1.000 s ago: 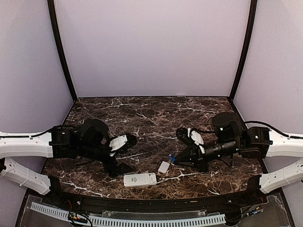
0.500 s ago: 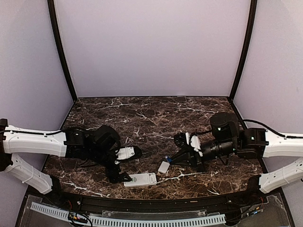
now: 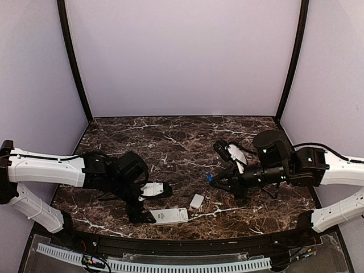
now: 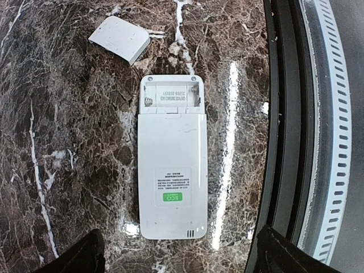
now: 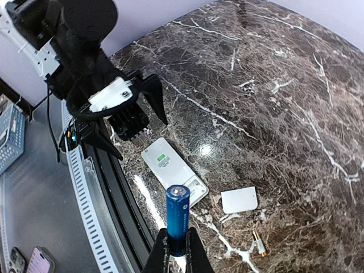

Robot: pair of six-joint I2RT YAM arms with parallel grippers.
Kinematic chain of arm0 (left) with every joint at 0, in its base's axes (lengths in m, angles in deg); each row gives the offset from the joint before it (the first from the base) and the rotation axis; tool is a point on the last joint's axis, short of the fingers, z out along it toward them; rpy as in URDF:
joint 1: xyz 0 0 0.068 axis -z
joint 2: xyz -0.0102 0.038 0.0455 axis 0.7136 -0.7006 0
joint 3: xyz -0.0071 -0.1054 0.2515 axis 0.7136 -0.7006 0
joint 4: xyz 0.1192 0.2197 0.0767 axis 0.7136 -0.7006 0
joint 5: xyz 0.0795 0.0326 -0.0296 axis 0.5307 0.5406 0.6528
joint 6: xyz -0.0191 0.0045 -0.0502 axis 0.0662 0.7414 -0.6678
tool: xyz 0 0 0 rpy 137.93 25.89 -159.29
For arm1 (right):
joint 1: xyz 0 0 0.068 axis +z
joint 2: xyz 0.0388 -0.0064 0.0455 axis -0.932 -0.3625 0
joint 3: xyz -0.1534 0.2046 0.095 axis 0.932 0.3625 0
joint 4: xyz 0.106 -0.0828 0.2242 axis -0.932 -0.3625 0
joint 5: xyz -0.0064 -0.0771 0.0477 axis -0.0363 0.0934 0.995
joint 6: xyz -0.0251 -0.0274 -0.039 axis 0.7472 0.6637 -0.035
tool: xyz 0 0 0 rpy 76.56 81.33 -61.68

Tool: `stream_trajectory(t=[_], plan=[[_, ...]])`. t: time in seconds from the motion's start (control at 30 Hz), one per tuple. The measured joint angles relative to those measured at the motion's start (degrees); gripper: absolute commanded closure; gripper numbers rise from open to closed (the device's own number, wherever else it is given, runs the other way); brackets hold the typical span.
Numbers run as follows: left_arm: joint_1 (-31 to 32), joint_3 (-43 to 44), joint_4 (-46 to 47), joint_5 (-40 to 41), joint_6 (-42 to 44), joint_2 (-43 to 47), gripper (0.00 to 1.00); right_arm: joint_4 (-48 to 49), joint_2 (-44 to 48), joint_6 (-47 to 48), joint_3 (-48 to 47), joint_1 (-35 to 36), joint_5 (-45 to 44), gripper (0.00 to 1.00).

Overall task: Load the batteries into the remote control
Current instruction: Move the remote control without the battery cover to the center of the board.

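Note:
The remote control (image 4: pixel 172 170) lies back-up on the marble near the front edge, its battery bay (image 4: pixel 172 96) uncovered and empty. My left gripper (image 4: pixel 179 259) is open, with its fingers (image 4: pixel 85 256) wide on either side of the remote's closed end and not touching it. The top view shows the left gripper (image 3: pixel 153 203) at the left end of the remote control (image 3: pixel 168 215). My right gripper (image 5: pixel 176 256) is shut on a blue battery (image 5: pixel 177 219), held upright above the table. From above, that battery (image 3: pixel 210 177) hangs behind and to the right of the remote.
A small white cover plate (image 4: pixel 119 38) lies loose just beyond the remote's open end, and it is also in the top view (image 3: pixel 197 201). A tiny cylinder with a gold tip (image 5: pixel 259 243) lies on the marble near it. The black table rim (image 4: pixel 284 114) runs close beside the remote.
My left arm has lowered its open gripper to the remote's left end. My right gripper has shifted slightly back with the blue battery.

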Motion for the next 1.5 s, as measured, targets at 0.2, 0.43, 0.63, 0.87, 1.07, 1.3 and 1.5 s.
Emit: stream_trajectory(t=[0.2,0.43,0.63,0.87,1.07,1.3,1.5], plan=[[0.00,0.11,0.02,-0.90,0.02,-0.87,0.07,-4.61,0.59,-14.01,-0.42,0.00,-3.54,1.00],[0.09,2.95,-1.01,1.07,0.79,-6.49,0.08,-9.35,0.70,-19.26,-0.42,-1.75,-3.78,1.00],[0.11,5.70,-1.29,2.16,0.96,-7.98,0.08,-10.05,-2.08,-16.74,-2.08,-9.77,3.52,1.00],[0.11,6.10,-2.82,2.23,0.94,-11.26,0.08,-11.52,-11.54,-9.68,-8.81,-14.08,10.16,1.00],[0.11,5.77,-3.10,2.93,1.14,-12.87,0.09,-10.49,-16.24,-9.16,-9.88,-14.27,12.74,1.00],[0.11,3.43,-2.23,4.59,1.66,-12.87,0.16,-6.75,-16.22,-13.55,-7.21,-14.32,13.60,1.00],[0.26,2.89,-0.90,4.48,1.38,-12.94,0.20,-7.43,-16.65,-15.61,-6.29,-14.32,13.27,1.00]])
